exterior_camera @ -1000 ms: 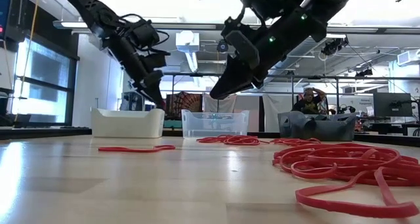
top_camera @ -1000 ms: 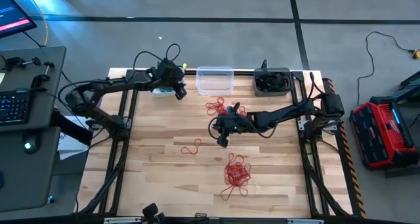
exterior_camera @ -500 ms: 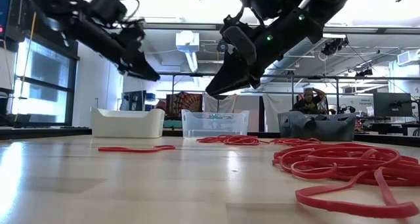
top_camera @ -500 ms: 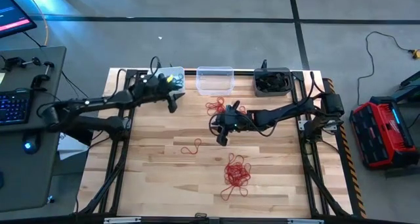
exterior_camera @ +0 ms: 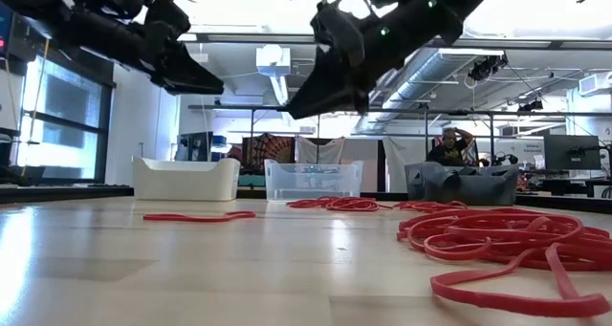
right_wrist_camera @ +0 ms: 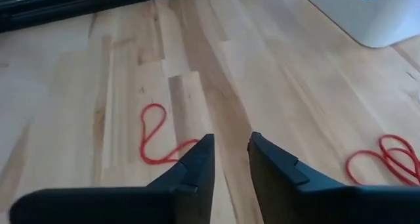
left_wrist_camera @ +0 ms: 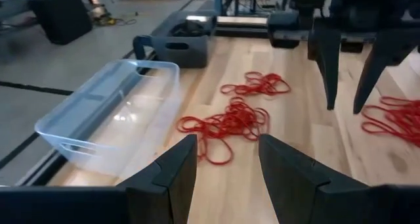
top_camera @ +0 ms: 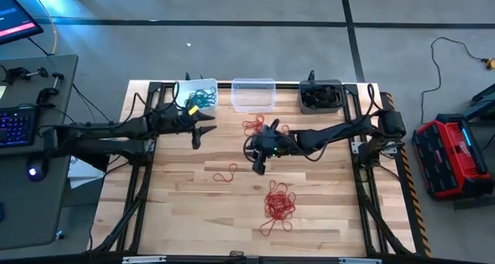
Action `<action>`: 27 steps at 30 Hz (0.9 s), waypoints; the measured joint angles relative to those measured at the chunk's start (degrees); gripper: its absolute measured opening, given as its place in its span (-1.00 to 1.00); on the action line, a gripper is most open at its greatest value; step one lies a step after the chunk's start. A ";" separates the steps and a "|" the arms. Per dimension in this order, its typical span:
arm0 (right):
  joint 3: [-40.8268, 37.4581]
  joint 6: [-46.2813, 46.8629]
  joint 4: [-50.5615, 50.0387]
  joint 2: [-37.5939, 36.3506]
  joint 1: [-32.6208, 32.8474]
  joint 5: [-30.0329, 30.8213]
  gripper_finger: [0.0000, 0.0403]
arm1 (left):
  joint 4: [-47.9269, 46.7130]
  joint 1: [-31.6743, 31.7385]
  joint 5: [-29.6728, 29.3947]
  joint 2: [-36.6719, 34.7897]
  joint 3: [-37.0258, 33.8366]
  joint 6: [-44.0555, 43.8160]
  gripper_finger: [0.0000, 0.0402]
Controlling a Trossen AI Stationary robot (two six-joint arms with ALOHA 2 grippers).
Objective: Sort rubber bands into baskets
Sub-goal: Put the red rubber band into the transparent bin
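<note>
Teal rubber bands (top_camera: pixel 202 98) lie in the white basket (top_camera: pixel 188 87) at the far edge. Beside it stand the clear basket (top_camera: pixel 253 94) and the dark grey basket (top_camera: pixel 321 96), which holds dark bands. Red rubber bands lie on the table: a heap (top_camera: pixel 258 126) near the clear basket, one loose loop (top_camera: pixel 226 173), and a bigger heap (top_camera: pixel 279 203) nearer the front. My left gripper (top_camera: pixel 197 133) hangs open near the white basket, empty. My right gripper (top_camera: pixel 257 166) hangs open above the table, to the right of the loose red loop (right_wrist_camera: pixel 154 140), empty.
Black frame rails (top_camera: pixel 147 179) run along the table's left and right sides. Bare wood (top_camera: pixel 186 210) lies in the near left part. The right gripper's two fingers (left_wrist_camera: pixel 328 66) show close ahead in the left wrist view, over bare wood between the red heaps (left_wrist_camera: pixel 230 119).
My left gripper has drawn back from over the white basket toward the table's near edge, and has tipped from pointing down to nearly level. The teal bands in the white basket now show. My right gripper has risen a little.
</note>
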 joint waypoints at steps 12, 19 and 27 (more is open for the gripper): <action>0.81 0.02 0.09 2.48 4.32 0.77 -0.26 | 0.88 -3.79 -0.11 0.23 0.01 -0.74 -0.22; 7.29 -1.43 -6.28 9.52 4.65 0.71 -0.26 | 0.61 -4.35 -0.59 0.25 0.02 -0.91 -0.22; 17.45 -3.45 -9.74 19.12 2.98 0.71 -0.26 | 0.57 -4.35 -0.68 0.27 0.03 -0.94 -0.22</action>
